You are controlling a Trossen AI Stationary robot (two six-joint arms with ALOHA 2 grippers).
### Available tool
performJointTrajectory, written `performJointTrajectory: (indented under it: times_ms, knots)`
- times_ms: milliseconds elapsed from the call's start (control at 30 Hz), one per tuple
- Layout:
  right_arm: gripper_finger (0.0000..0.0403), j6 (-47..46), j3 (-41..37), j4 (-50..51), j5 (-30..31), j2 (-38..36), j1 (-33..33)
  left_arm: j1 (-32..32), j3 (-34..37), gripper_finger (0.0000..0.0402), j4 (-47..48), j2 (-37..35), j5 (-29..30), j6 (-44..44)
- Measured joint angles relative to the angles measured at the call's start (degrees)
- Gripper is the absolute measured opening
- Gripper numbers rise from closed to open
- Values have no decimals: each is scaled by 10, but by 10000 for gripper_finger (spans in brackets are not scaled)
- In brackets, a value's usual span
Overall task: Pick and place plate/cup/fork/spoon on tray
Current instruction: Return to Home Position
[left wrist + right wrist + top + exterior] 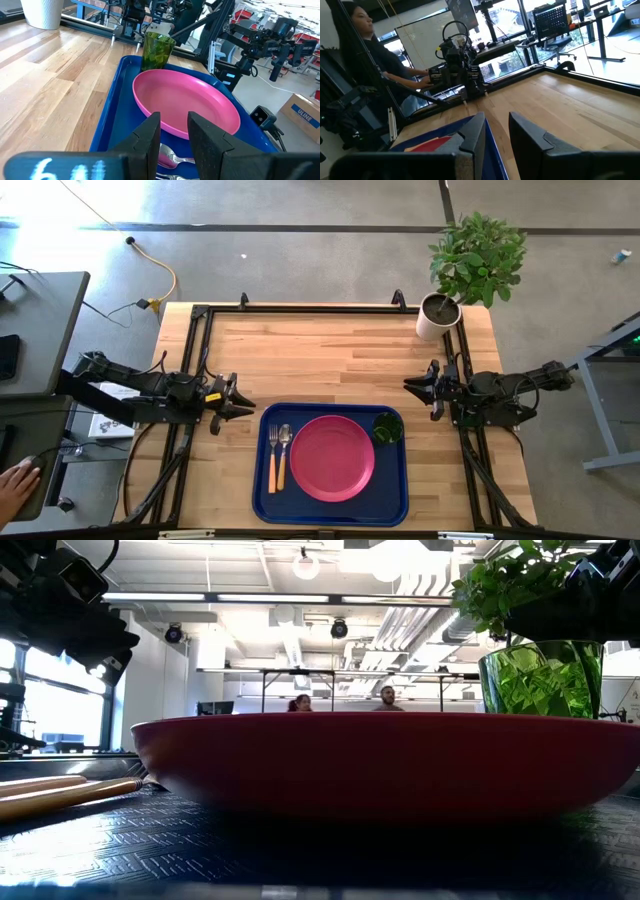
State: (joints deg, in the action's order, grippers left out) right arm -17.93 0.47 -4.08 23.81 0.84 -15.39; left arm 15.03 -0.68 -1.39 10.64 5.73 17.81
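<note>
Sitting on tray (262, 498) already: plate (332, 457), cup (388, 427), fork (272, 459), spoon (284, 455). Left gripper (240, 404), right gripper (412, 386) both hanging apart, empty, off tray. Plate looking stiff, slick, so grab rim; cup light, pinch wall.

wooden table (330, 350) with black edge frame; white pot (437, 316) holding leafy green plant (478, 256) at far right corner; yellow cable (160, 275) on grey floor; person's hand (15, 480) at left edge
</note>
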Motion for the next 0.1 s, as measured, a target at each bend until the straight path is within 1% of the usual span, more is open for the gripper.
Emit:
performJointTrajectory:
  times_ms: [100]
  knots:
    - [79,0,0,0,0,0,0,0,0,90,0,0,0,0]
